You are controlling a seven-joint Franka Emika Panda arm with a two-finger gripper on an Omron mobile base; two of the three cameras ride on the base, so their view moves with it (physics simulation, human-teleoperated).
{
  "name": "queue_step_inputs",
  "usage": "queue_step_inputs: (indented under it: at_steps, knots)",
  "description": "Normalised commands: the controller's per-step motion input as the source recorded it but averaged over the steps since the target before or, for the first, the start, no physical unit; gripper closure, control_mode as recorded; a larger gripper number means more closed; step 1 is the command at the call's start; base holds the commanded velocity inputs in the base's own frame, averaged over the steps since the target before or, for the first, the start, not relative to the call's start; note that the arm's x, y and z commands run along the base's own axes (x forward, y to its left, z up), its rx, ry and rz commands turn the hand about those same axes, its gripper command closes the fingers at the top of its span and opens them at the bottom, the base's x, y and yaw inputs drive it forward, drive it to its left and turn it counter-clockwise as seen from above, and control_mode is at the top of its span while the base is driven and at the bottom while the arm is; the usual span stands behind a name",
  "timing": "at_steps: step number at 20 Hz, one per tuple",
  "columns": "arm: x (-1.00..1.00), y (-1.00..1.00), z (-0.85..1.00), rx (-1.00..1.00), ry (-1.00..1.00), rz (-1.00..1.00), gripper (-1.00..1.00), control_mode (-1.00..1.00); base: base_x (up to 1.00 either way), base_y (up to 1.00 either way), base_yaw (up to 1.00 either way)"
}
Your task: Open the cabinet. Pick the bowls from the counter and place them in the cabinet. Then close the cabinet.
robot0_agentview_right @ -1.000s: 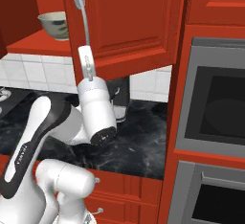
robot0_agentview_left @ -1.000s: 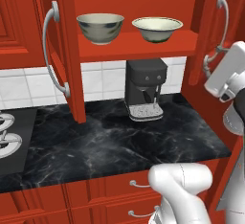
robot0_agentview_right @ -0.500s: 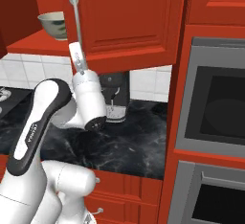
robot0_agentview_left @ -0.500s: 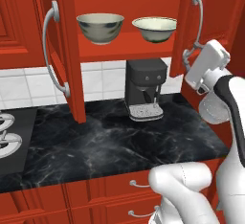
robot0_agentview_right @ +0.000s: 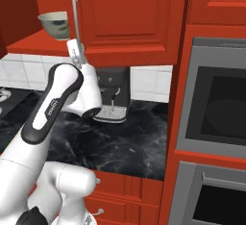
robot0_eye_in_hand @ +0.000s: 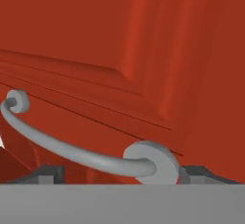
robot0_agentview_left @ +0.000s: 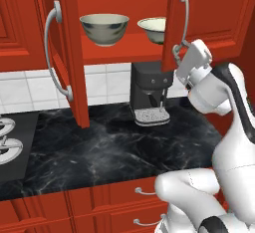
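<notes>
Glossy white arm of rounded, bulbous shells. Dark grey to black bands at the joints; one long black stripe along the forearm, bearing small pale lettering too fine to read. Squared white block at the wrist, ahead of a fat rounded end segment. Broad smooth white base housing with a dark ring low down. Tool with two small dark grey finger tips, angular and matte.

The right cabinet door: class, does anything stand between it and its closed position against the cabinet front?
Nothing visible does. The right cabinet door is swung partway shut with the gripper at the lower end of its handle. Both bowls, the deeper bowl and the shallower bowl, sit back on the shelf, apparently inside the door's sweep.
</notes>
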Motion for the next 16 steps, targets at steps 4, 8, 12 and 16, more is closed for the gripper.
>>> queue_step_inputs:
  at_steps: [4,8,12,16]
  knots:
    - [0.83,0.08,0.00,-0.02,0.00,-0.06,-1.00,-1.00,0.00,0.00,0.00]
    - [0.87,0.05,0.00,-0.01,0.00,-0.04,-1.00,-1.00,0.00,0.00,0.00]
    - [0.96,0.01,0.00,0.00,0.03,-0.02,-1.00,-1.00,0.00,0.00,0.00]
    - [0.95,0.01,0.00,0.00,0.11,-0.01,-1.00,-1.00,0.00,0.00,0.00]
